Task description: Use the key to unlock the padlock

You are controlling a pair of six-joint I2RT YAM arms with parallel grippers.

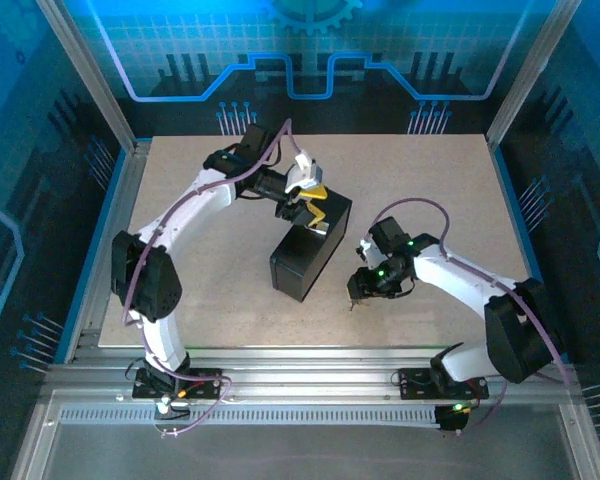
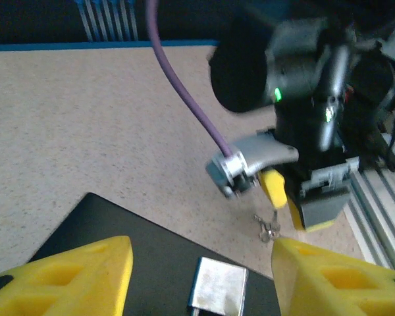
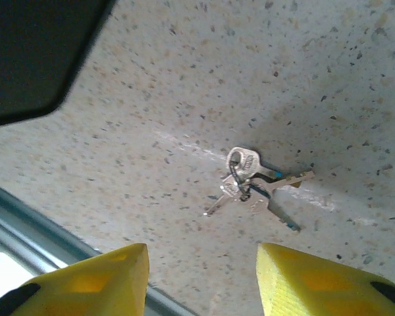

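1. Near: right gripper (image 3: 197, 270), jaws apart, above the key (image 3: 250, 176), flat on the table (image 3: 316, 66) in a ringed bunch; likely to skid off or pinch the wrong one.
2. Far: left gripper (image 2: 203, 258), jaws apart, above the padlock (image 2: 217, 289) on the box (image 2: 105, 220); liable to nudge it.

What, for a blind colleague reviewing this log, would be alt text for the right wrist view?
A small bunch of keys on a ring lies flat on the speckled table, ahead of the open right gripper with its yellow fingertips. A black box sits at the upper left.
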